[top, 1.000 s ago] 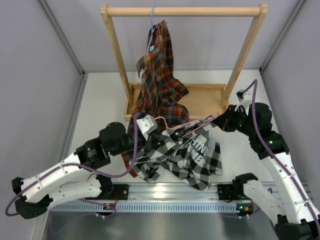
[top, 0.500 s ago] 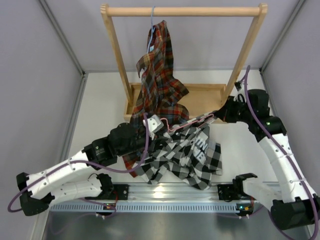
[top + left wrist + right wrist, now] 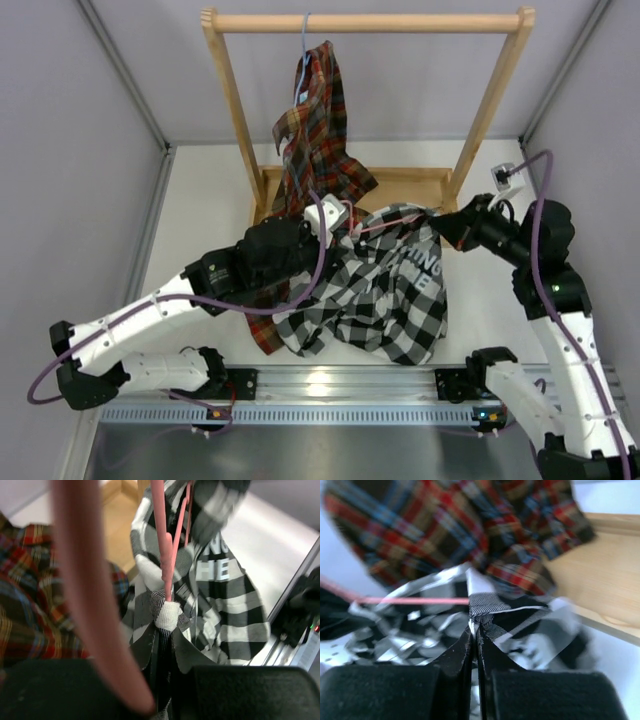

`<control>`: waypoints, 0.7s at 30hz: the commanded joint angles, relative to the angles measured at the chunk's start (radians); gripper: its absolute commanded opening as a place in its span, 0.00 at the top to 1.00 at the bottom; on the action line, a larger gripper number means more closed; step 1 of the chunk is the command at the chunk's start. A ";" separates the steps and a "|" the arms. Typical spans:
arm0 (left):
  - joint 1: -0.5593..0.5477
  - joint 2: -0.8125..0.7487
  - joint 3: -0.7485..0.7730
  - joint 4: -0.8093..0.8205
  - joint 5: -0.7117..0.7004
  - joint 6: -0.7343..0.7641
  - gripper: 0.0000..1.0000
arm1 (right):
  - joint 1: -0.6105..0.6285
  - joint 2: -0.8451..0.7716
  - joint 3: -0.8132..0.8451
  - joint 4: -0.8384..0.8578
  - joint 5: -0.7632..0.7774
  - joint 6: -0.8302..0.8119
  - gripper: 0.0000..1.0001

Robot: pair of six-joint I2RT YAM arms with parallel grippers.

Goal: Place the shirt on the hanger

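Shirt (image 3: 390, 300) drapes between left gripper (image 3: 336, 216) and right gripper (image 3: 438, 228) in the top view, the pink hanger (image 3: 385, 224) along its upper edge. Left wrist: fingers clamped on hanger wire and check cloth together. Right wrist: fingers pinched shut on a shirt fold at the wire's far end; the dressing looks partly done, shoulders not yet seated.

The shirt (image 3: 390, 310) is soft woven cloth, matt and creased. The hanger (image 3: 166, 570) is thin pink wire with a smooth, slightly glossy coating; a white patch of the check shirt's cloth covers one end. The tartan shirt (image 3: 318, 130) is matt woven cloth. The rack (image 3: 365, 22) is pale, smooth wood. The table (image 3: 205, 215) is matt white. The rail (image 3: 340, 385) is brushed metal with a dull sheen. The left arm (image 3: 130, 340) has glossy white and matt black plastic shells.
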 commanded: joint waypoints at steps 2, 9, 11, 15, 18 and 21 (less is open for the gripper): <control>0.001 0.094 0.179 0.166 -0.016 -0.036 1.00 | 0.012 -0.148 -0.105 0.314 -0.238 0.236 1.00; 0.001 0.321 0.589 0.269 0.142 0.001 1.00 | 0.030 -0.338 -0.205 0.415 -0.233 0.429 1.00; 0.004 0.376 0.681 0.269 0.235 0.001 1.00 | 0.032 -0.364 -0.220 0.409 -0.221 0.443 1.00; 0.020 0.482 0.830 0.289 0.387 -0.039 1.00 | 0.032 -0.390 -0.252 0.392 -0.148 0.472 1.00; 0.029 0.473 0.798 0.298 0.398 -0.019 1.00 | 0.032 -0.398 -0.220 0.273 -0.114 0.422 1.00; 0.075 0.430 0.652 0.388 0.471 -0.030 1.00 | 0.032 -0.393 -0.127 0.040 -0.065 0.284 0.80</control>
